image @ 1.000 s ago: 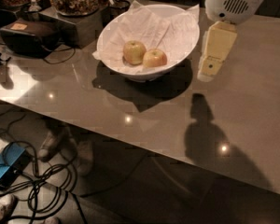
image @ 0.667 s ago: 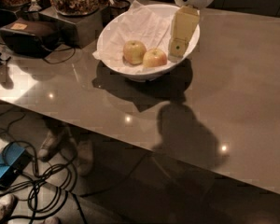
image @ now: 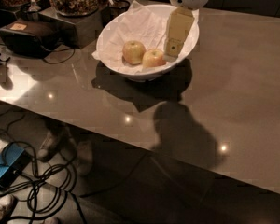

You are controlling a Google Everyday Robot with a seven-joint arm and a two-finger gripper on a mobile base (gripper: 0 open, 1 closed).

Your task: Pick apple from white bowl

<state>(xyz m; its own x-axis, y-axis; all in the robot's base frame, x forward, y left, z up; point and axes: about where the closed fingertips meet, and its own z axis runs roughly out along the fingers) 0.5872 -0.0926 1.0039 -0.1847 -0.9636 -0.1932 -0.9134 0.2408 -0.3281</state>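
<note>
**A:** Where is your end effector now?

**B:** Your end effector (image: 174, 46) hangs above the white bowl (image: 107, 38), on its right side. Its tip is high over the crumpled paper lining (image: 142, 24), just beside the apple (image: 154, 58).

**A:** And a second ago?

**B:** Then it stood outside the bowl, off to the right, above the bare desk (image: 238, 78). A little later it was over the bowl's right rim, and now it has come further left. Its shadow (image: 184, 132) on the desk has slid left with it.

**A:** Has the fruit moved?

**B:** No. Your apple (the one with the orange-red blush) lies where it lay, in the bottom of the bowl. It touches the paler apple (image: 134, 52) on its left, and the bowl has not shifted on the desk either.

**A:** Does the end effector hold anything?

**B:** Nothing that you can see, and the apple rests free on the paper. I cannot tell whether the end effector is open or closed, nor whether its tip touches the apple.
</note>
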